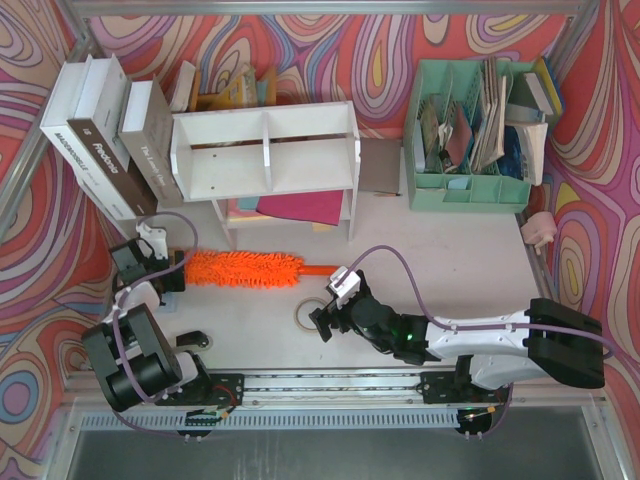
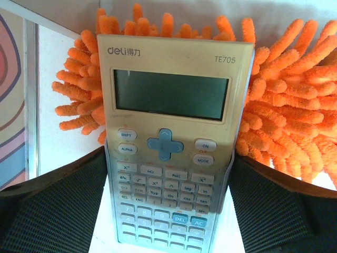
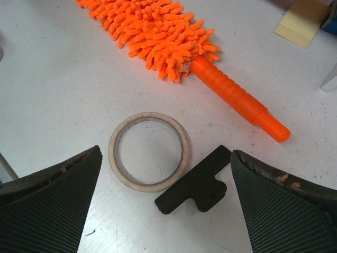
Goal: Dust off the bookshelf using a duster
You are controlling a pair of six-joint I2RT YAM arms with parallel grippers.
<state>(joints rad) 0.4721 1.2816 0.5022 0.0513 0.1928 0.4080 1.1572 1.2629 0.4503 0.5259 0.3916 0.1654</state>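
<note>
The white bookshelf (image 1: 265, 150) stands at the back, its central divider making two compartments. The orange duster (image 1: 245, 268) lies flat on the table in front of it, fluffy head to the left and handle (image 3: 237, 97) pointing right. My left gripper (image 1: 165, 272) is at the duster's left end and is starting to close around a beige calculator (image 2: 171, 153), with the duster's fluff (image 2: 287, 121) right behind it. My right gripper (image 1: 325, 322) is open and empty. It hovers just below the handle end, over a tape ring (image 3: 148, 150) and a black plastic piece (image 3: 197, 185).
Big white and brown books (image 1: 100, 130) lean at the back left. A mint-green organizer (image 1: 470, 140) full of papers stands at the back right, with a pink object (image 1: 538, 230) by the right wall. Coloured papers (image 1: 300, 208) lie under the shelf. A small black part (image 1: 195, 341) lies near the left base.
</note>
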